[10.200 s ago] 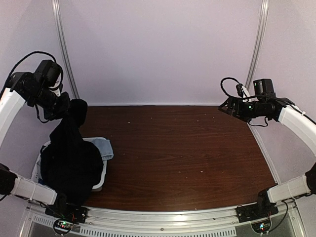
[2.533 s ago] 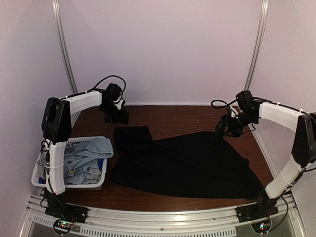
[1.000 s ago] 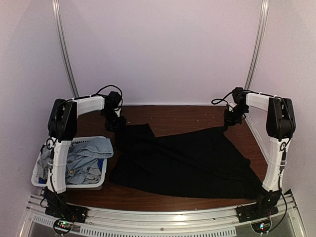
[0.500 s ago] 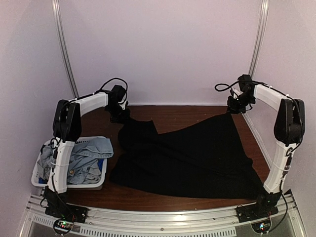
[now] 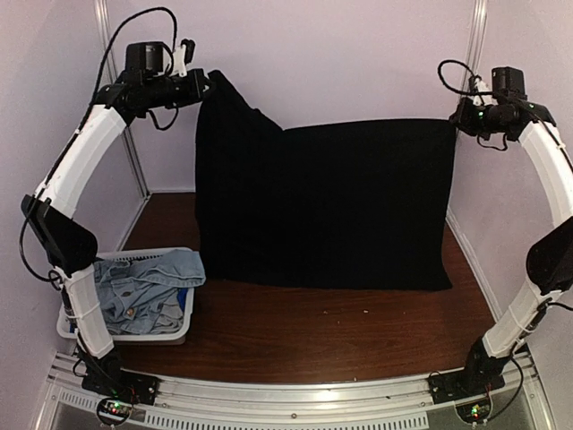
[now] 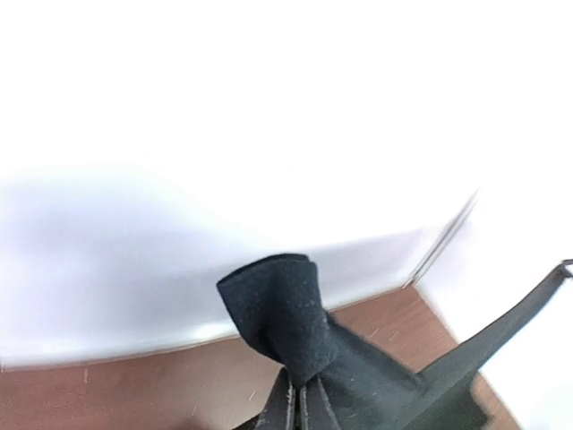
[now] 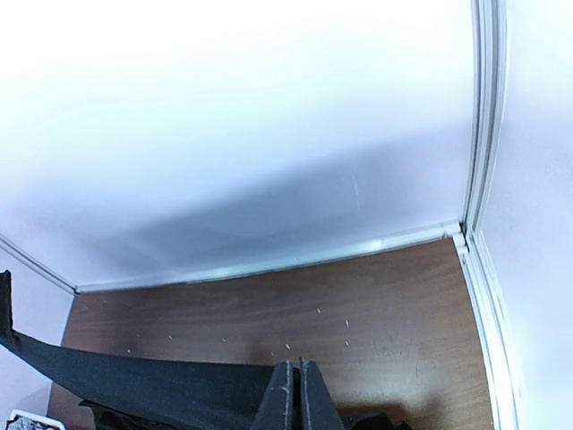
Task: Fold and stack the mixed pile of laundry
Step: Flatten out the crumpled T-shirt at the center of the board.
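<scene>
Both top corners of the shirt (image 5: 322, 206) are pinched: I see the left gripper (image 5: 208, 82) clamped on one, the right gripper (image 5: 457, 121) on the other. It hangs spread between them, down to the table (image 5: 340, 336). Denim (image 5: 148, 278) lies in the basket (image 5: 183, 336), near left.

White basket (image 5: 183, 330) at table's (image 5: 340, 331) near-left corner; wall (image 5: 340, 63) pale, perhaps lilac.

The large shirt (image 5: 322, 206) hung spread between the left fingers (image 6: 282, 408) and right fingers (image 7: 285, 405) over the worktop (image 5: 340, 331); the basket (image 5: 183, 333), holding the denim piece (image 5: 148, 282), sat near-left.
</scene>
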`<action>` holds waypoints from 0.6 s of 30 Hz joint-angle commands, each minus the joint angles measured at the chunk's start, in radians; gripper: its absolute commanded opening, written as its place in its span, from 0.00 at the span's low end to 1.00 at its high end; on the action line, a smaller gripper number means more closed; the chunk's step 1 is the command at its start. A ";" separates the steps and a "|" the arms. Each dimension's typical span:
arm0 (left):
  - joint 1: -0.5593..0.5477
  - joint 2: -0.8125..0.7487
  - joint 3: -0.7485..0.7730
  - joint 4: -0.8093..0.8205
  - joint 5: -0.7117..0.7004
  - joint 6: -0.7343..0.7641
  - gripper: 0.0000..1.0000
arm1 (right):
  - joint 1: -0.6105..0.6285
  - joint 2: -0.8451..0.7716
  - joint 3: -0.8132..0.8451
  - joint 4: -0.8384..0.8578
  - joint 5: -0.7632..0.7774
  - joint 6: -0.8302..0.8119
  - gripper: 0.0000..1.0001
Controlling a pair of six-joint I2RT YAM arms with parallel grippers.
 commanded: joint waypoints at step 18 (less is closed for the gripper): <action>-0.167 -0.477 0.022 0.205 0.178 0.045 0.00 | -0.001 -0.496 0.285 -0.058 0.041 0.023 0.00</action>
